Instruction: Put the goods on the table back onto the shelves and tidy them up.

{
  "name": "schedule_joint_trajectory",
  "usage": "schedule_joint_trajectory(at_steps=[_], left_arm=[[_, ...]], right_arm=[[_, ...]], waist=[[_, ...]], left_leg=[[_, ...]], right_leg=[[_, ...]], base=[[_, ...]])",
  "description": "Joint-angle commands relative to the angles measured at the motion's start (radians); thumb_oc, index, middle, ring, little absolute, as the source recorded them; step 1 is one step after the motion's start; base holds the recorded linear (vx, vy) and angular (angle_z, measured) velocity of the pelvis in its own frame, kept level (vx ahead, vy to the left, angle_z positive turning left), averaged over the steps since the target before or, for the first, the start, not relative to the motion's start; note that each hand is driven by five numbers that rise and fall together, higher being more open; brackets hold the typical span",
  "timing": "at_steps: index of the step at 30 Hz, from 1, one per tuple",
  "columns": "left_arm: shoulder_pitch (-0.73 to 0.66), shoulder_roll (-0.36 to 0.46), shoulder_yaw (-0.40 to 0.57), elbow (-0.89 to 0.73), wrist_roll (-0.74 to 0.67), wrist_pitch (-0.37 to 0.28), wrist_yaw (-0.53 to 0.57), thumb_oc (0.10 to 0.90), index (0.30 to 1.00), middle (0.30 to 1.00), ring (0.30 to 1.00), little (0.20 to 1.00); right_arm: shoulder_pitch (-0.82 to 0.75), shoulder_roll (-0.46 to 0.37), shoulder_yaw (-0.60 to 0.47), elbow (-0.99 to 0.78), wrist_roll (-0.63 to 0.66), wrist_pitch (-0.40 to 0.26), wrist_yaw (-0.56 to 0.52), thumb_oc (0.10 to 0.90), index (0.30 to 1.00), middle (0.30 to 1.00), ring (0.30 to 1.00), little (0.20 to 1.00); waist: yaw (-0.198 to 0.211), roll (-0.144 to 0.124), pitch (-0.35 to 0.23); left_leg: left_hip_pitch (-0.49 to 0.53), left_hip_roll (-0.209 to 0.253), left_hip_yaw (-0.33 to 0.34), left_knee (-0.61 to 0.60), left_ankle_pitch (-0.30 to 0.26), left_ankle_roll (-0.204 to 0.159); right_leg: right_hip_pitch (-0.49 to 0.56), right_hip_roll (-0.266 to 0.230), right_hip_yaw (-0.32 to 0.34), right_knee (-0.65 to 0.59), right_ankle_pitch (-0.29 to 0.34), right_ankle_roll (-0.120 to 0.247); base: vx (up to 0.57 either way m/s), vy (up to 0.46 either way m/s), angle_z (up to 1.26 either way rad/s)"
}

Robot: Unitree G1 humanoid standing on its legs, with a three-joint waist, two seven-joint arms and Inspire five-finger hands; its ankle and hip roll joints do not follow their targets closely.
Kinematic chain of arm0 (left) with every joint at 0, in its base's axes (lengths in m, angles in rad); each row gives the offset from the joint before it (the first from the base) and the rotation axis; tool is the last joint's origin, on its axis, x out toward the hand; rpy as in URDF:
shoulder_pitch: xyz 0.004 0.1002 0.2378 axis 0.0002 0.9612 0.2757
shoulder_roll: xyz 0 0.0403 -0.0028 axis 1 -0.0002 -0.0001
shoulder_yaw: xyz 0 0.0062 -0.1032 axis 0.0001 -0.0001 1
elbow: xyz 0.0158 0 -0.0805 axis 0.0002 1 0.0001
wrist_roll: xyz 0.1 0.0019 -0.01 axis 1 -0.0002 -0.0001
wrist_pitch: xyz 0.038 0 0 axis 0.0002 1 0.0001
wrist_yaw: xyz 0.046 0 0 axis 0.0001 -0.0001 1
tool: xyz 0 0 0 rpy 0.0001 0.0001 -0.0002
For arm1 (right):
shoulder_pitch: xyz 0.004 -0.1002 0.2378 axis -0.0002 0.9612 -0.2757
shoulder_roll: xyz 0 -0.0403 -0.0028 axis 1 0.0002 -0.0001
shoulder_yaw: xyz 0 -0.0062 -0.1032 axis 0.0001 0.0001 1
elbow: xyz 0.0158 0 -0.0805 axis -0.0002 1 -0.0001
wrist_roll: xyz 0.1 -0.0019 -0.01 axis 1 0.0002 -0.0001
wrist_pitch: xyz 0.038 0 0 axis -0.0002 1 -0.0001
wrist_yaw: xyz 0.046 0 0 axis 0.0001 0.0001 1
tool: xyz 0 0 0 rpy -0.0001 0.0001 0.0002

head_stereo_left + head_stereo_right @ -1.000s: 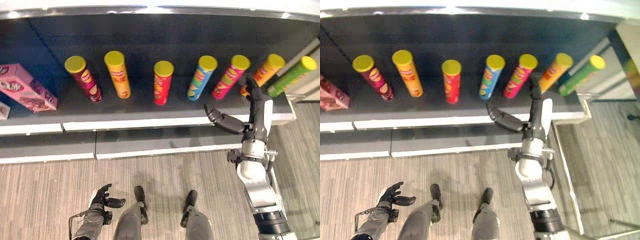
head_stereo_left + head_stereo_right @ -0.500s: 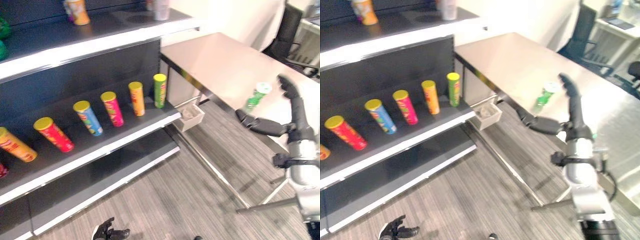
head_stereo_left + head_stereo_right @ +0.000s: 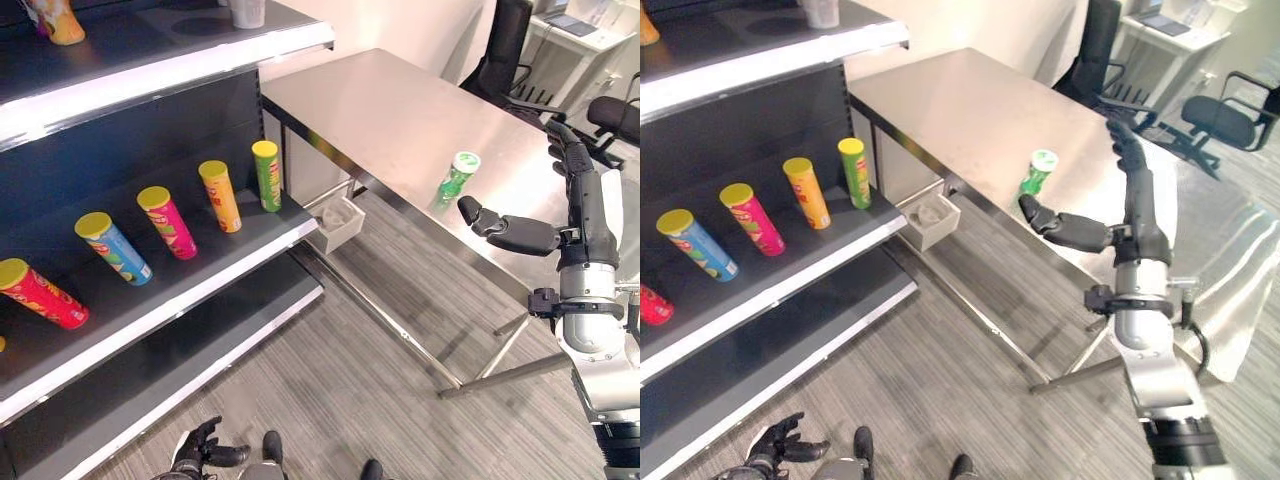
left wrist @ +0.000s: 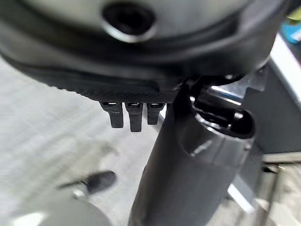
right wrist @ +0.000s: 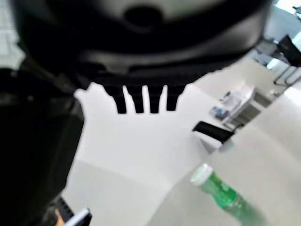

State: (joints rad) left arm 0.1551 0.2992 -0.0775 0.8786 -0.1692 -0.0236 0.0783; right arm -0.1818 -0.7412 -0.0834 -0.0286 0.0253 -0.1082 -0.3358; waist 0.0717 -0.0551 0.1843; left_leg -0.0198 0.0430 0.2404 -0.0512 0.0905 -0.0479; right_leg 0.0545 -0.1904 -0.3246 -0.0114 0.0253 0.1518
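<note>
— What changed since a second ago?
— Back then the right hand (image 3: 560,215) was up at the shelf, by the orange can; now it is raised beside the steel table (image 3: 400,110), and the whole view has swung that way.
— And the item to put back?
— A green can (image 3: 453,180) stands upright on the table, just beyond the right hand's thumb, not touching it.
— Is the hand gripping anything?
— No. Fingers straight, thumb spread wide, nothing held.
— What lies farther off?
— Past the hand, well apart, the shelf (image 3: 200,270) carries a row of cans: green (image 3: 266,175), orange (image 3: 220,196), pink (image 3: 167,221), blue (image 3: 112,247), red (image 3: 40,292).
— The other hand?
— The left hand (image 3: 205,450) hangs low over the floor, fingers loosely open, empty.
</note>
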Motion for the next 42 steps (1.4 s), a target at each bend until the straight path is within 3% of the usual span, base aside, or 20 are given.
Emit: schedule_joint_trajectory(at_steps=[1,2,3,5,6,7,8,10,14,19,22,29,42], left_arm=[[-0.067,0.024,-0.028,-0.026,0.057,-0.039,0.013,0.8,0.9,0.9,0.9,0.9],[-0.068,0.025,-0.028,-0.025,0.057,-0.039,0.013,0.8,0.9,0.9,0.9,0.9],[-0.084,0.038,-0.034,-0.013,0.068,-0.036,0.023,0.8,0.9,0.9,0.9,0.9],[-0.086,0.041,-0.034,-0.012,0.069,-0.037,0.025,0.8,0.9,0.9,0.9,0.9],[-0.088,0.048,-0.035,-0.018,0.072,-0.039,0.024,0.8,0.9,0.9,0.9,0.9],[-0.088,0.049,-0.036,-0.019,0.072,-0.039,0.024,0.8,0.9,0.9,0.9,0.9],[-0.095,0.055,-0.042,-0.027,0.076,-0.04,0.018,0.8,0.9,0.9,0.9,0.9],[-0.1,0.059,-0.046,-0.029,0.082,-0.04,0.014,0.8,0.9,0.9,0.9,0.9],[-0.104,0.061,-0.039,-0.044,0.091,-0.042,0.01,0.8,0.9,0.9,0.9,0.9],[-0.085,0.064,-0.03,-0.052,0.098,-0.04,0.005,0.8,0.9,0.9,0.9,0.9],[-0.063,0.055,-0.049,-0.081,0.087,-0.037,-0.017,0.8,0.9,0.9,0.9,0.9],[-0.052,0.035,-0.057,-0.089,0.071,-0.032,-0.026,0.8,0.9,0.9,0.9,0.9],[-0.023,0.042,-0.039,-0.072,0.078,-0.039,-0.026,0.8,0.9,0.9,0.9,0.9]], right_arm=[[-0.168,-0.092,-0.071,-0.028,-0.033,-0.054,-0.031,0.8,0.9,0.9,0.9,0.9],[-0.168,-0.091,-0.071,-0.028,-0.034,-0.054,-0.031,0.8,0.9,0.9,0.9,0.9],[-0.16,-0.08,-0.097,-0.037,-0.047,-0.047,-0.033,0.8,0.9,0.9,0.9,0.9],[-0.154,-0.078,-0.104,-0.04,-0.048,-0.048,-0.036,0.8,0.9,0.9,0.9,0.9],[-0.141,-0.074,-0.123,-0.043,-0.049,-0.05,-0.039,0.8,0.9,0.9,0.9,0.9],[-0.138,-0.074,-0.125,-0.045,-0.049,-0.05,-0.038,0.8,0.9,0.9,0.9,0.9],[-0.126,-0.082,-0.143,-0.038,-0.048,-0.046,-0.043,0.8,0.9,0.9,0.9,0.9],[-0.114,-0.085,-0.159,-0.036,-0.049,-0.042,-0.046,0.8,0.9,0.9,0.9,0.9],[-0.063,-0.088,-0.219,-0.028,-0.048,-0.024,-0.057,0.8,0.9,0.9,0.9,0.9],[0.002,-0.09,-0.267,-0.016,-0.049,-0.013,-0.047,0.8,0.9,0.9,0.9,0.9],[0.021,-0.11,-0.289,-0.004,-0.035,-0.013,-0.034,0.8,0.9,0.9,0.9,0.9],[0.049,-0.114,-0.273,0.024,0.006,-0.018,0.006,0.8,0.9,0.9,0.9,0.9],[0.03,-0.102,-0.216,0.081,-0.019,-0.006,0.015,0.8,0.9,0.9,0.9,0.9]], waist=[[0.01,0.008,-0.019],[0.011,0.007,-0.018],[-0.01,0.013,0.015],[-0.013,0.013,0.019],[-0.011,0.015,0.018],[-0.012,0.014,0.016],[-0.011,0.014,0.01],[-0.015,0.013,0.006],[-0.042,-0.011,0.015],[-0.056,-0.054,0.009],[-0.065,-0.039,-0.008],[-0.066,-0.006,-0.015],[-0.049,0.01,0.0]], left_leg=[[-0.006,-0.018,-0.001,-0.002,-0.035,0.003],[-0.004,-0.02,0.0,-0.004,-0.034,0.004],[0.037,-0.018,-0.01,-0.007,-0.048,0.028],[0.049,-0.018,-0.012,-0.014,-0.054,0.032],[0.062,-0.011,-0.022,-0.026,-0.064,0.033],[0.06,-0.012,-0.024,-0.025,-0.065,0.033],[0.058,-0.005,-0.036,-0.029,-0.077,0.023],[0.061,-0.002,-0.048,-0.029,-0.087,0.016],[0.095,-0.004,-0.103,-0.023,-0.125,0.001],[0.143,-0.001,-0.147,-0.014,-0.157,-0.019],[0.135,0.047,-0.175,-0.019,-0.149,-0.048],[0.113,0.094,-0.177,-0.034,-0.118,-0.084],[0.105,0.091,-0.164,-0.036,-0.117,-0.086]], right_leg=[[0.011,0.068,-0.032,0.104,-0.069,0.005],[0.007,0.065,-0.031,0.115,-0.074,0.007],[-0.079,0.016,-0.016,0.334,-0.035,0.056],[-0.101,-0.006,-0.007,0.38,-0.023,0.062],[-0.127,-0.062,-0.005,0.389,0.0,0.054],[-0.127,-0.063,-0.007,0.389,-0.001,0.054],[-0.133,-0.11,-0.009,0.305,0.011,0.047],[-0.123,-0.119,-0.005,0.228,0.031,0.05],[-0.169,-0.098,0.129,-0.003,0.119,0.084],[-0.147,-0.086,0.161,-0.035,0.162,0.104],[-0.122,-0.065,0.114,-0.035,0.138,0.09],[-0.086,-0.034,0.047,-0.064,0.099,0.066],[-0.076,-0.04,0.028,-0.071,0.095,0.063]], base=[[0.18,0.157,-0.02],[0.17,0.212,-0.14],[0.05,0.097,-0.25],[0.1,0.042,0.0],[0.11,-0.02,0.19],[0.15,-0.117,0.09],[0.07,-0.088,0.05],[0.12,-0.139,0.2],[0.21,-0.178,0.32],[0.2,-0.197,0.7],[0.16,-0.245,0.31],[0.07,-0.103,0.3],[0.02,-0.004,0.03]])
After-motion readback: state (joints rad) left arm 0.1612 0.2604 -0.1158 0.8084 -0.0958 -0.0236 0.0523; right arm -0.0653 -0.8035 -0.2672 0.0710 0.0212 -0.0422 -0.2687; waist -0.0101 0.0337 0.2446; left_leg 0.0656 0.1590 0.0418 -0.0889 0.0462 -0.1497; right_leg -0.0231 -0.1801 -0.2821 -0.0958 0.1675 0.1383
